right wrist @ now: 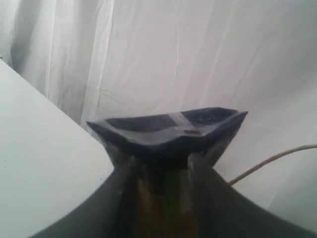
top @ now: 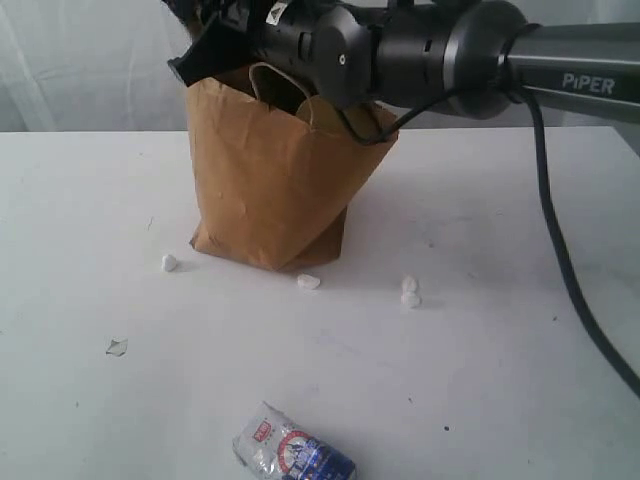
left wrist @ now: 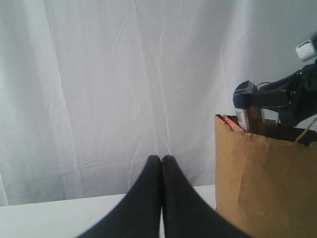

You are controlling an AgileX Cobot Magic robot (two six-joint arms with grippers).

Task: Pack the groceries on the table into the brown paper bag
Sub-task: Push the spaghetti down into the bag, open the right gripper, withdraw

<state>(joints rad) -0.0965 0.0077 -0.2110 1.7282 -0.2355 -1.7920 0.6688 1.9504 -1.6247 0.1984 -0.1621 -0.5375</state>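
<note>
right hand (right wrist: 161,166), slightly parted, gripping spaghetti pack (right wrist: 168,130) (above bag (top: 270,180))

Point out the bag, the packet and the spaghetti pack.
bag (top: 265,190), exterior view, front face.
packet (top: 293,455), exterior view, printed front.
spaghetti pack (right wrist: 168,130), right wrist view, flared dark end.

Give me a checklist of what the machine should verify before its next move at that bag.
1. Paper bag upright, mouth open: ok.
2. Dark pack between the right jaws at the bag's mouth: ok.
3. Pack free of the bag's rim and handles: cannot tell.
4. Left jaws shut, empty, apart from the bag: ok.
5. All groceries packed: not ok; a small packet lies on the table.
</note>
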